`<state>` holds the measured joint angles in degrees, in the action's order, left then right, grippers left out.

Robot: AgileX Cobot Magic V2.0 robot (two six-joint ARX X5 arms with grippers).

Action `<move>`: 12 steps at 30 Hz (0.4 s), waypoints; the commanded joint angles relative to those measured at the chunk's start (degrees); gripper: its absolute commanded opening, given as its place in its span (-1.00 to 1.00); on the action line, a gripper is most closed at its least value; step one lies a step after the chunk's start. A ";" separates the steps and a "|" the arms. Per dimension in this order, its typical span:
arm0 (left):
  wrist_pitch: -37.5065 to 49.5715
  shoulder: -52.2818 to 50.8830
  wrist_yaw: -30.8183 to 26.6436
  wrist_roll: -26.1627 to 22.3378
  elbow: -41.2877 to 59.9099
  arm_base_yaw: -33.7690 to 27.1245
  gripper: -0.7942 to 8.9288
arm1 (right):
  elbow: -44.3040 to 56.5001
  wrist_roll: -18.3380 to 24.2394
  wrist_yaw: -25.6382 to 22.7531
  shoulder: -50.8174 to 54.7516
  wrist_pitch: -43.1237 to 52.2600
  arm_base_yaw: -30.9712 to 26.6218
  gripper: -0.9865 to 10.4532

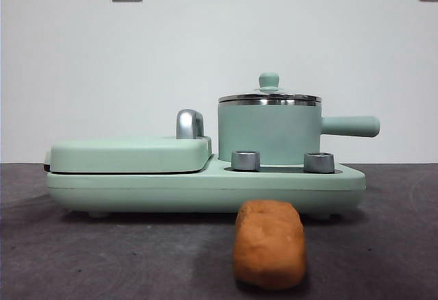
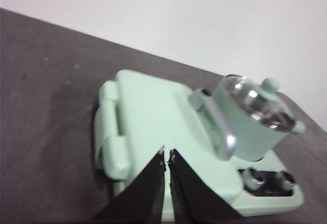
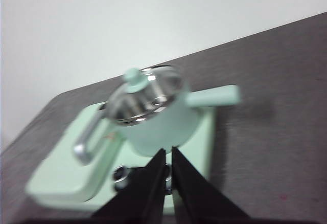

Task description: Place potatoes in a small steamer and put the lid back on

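Observation:
The potato, an orange-brown oblong lump, lies on the dark table in front of the appliance. The small steamer, a mint-green pot with a side handle, stands on the appliance's right side. The glass lid with its green knob sits on the pot. The pot also shows in the left wrist view and the right wrist view. My left gripper is shut and empty short of the appliance, pointing toward the grill cover. My right gripper is shut and empty short of the appliance, pointing toward it. Neither arm shows in the front view.
The mint-green appliance base carries a flat hinged grill plate with a chrome handle on its left. Two silver knobs sit in front of the pot. A white wall stands behind.

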<state>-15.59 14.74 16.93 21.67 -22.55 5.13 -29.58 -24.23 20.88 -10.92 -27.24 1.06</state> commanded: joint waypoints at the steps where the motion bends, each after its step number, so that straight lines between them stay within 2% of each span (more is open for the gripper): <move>1: -1.18 4.17 1.86 -1.03 -5.33 0.55 -0.81 | -5.35 1.68 3.54 -3.61 -2.97 -0.07 -0.80; 5: -3.56 10.29 5.86 -4.22 -11.85 1.18 -0.80 | -11.45 4.90 7.72 -8.41 -7.39 -0.07 -0.80; 12: -10.51 19.47 12.33 -8.07 -21.35 2.47 -0.78 | -19.65 13.75 12.63 -15.17 -14.95 -0.07 -0.80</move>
<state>-26.02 33.69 28.60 15.62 -42.76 7.42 -48.31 -14.26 33.17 -25.65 -42.19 1.06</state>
